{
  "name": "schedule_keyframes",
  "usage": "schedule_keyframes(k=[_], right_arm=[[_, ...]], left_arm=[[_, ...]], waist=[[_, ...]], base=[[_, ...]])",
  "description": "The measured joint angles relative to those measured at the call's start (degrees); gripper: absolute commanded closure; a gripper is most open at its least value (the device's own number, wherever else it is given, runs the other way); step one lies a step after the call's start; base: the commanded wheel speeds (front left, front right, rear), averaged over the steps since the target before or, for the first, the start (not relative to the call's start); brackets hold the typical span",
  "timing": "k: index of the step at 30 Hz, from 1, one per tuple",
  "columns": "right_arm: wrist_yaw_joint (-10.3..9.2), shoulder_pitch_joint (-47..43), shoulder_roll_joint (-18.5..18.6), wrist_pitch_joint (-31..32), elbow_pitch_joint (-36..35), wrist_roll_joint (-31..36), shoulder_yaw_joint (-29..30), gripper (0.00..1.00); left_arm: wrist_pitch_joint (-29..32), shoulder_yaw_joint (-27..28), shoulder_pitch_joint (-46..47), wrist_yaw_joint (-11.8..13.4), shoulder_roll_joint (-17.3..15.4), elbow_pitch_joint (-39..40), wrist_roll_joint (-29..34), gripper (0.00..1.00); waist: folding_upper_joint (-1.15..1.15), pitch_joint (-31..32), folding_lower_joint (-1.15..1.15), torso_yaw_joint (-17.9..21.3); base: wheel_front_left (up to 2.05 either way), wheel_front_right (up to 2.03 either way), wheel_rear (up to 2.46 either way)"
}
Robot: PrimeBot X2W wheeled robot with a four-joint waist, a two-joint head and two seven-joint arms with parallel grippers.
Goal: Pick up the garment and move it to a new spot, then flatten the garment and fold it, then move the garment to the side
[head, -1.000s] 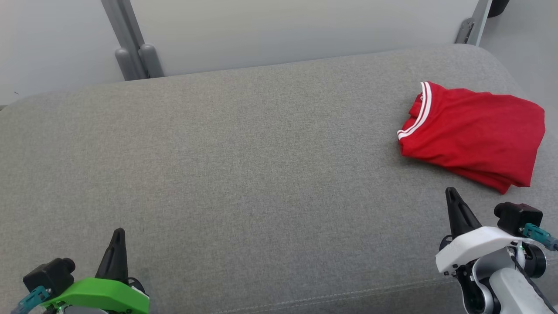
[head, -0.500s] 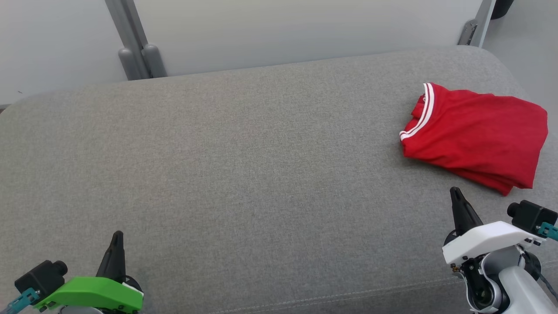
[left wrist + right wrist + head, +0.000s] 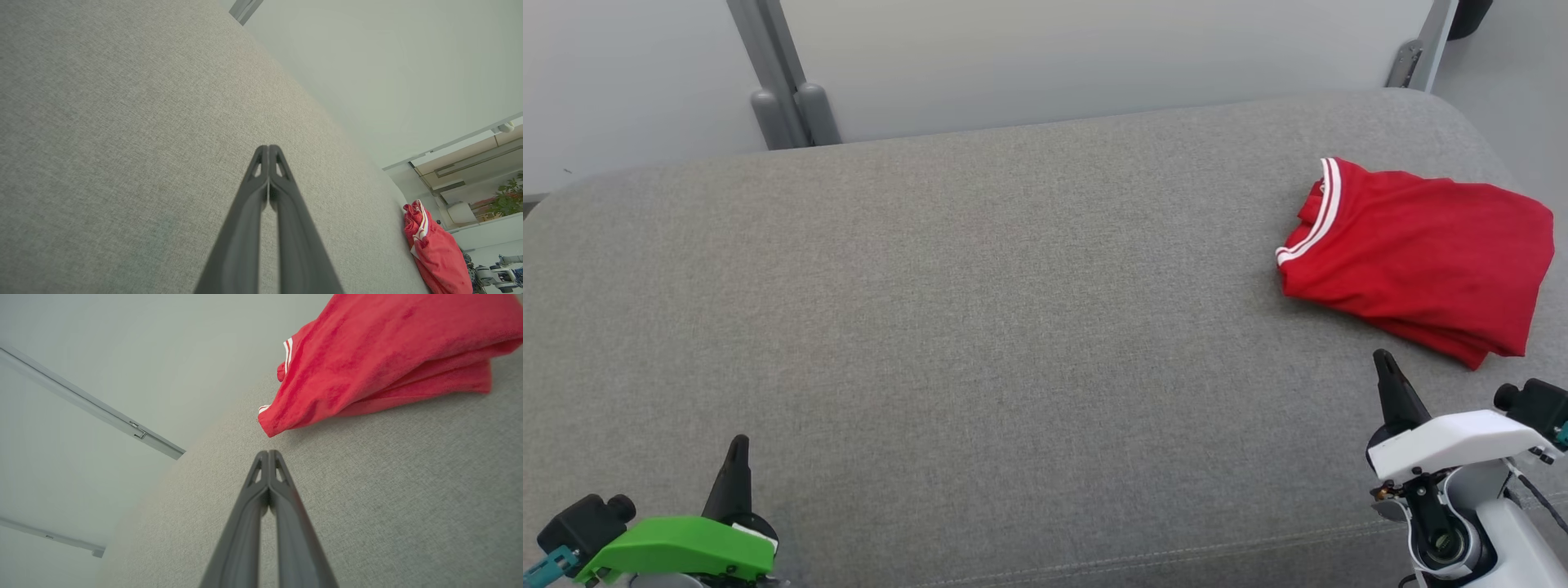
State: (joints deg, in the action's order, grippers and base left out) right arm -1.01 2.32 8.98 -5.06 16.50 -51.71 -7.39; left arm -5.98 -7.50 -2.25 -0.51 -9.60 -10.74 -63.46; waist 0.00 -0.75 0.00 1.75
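Near red garment (image 3: 1417, 253), right end effector (image 3: 268, 454) closed, left end effector (image 3: 268, 148) closed, wrist views

Left pincer (image 3: 737, 445) closed, right pincer (image 3: 1385, 359) closed, both empty

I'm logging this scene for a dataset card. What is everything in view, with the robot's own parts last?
garment: one, red with white-striped trim, folded, far right of the cushion
cushion: one, grey fabric, under everything
wall panel: one, pale, behind the cushion
posts: a pair, grey, upper left behind the cushion
slanted post: one, grey, upper right
plant: one, green, distant background of the left wrist view
left pincer: one, dark fingers shut, green housing, lower left
right pincer: one, dark fingers shut, white housing, lower right, near the garment but apart from it
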Motion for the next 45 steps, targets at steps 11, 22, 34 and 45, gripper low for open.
schedule_keyframes(k=[11,22,34,45], right_arm=[[1.52,0.1,-1.1,1.9,0.0,-7.0,2.5,1.00],[2.97,0.2,-2.1,3.9,0.0,-14.8,5.3,1.00],[4.57,0.7,-3.6,6.2,0.0,-23.0,8.3,1.00],[6.00,0.8,-4.9,8.3,0.0,-30.5,11.0,1.00]], left_arm=[[2.0,1.8,1.2,-0.9,1.3,-0.8,-4.6,1.00],[4.2,3.8,1.7,-2.1,2.2,-1.8,-10.8,1.00],[6.5,5.9,2.6,-3.6,3.6,-2.7,-16.5,1.00],[8.6,7.8,3.8,-4.6,4.9,-3.6,-22.1,1.00]], waist=[[0.00,0.1,0.00,-0.3],[0.00,0.2,0.00,-0.6],[0.00,0.3,0.00,-1.0],[0.00,0.5,0.00,-1.3]], base=[[0.00,0.00,0.00],[0.00,0.00,0.00],[0.00,0.00,0.00],[0.00,0.00,0.00]])
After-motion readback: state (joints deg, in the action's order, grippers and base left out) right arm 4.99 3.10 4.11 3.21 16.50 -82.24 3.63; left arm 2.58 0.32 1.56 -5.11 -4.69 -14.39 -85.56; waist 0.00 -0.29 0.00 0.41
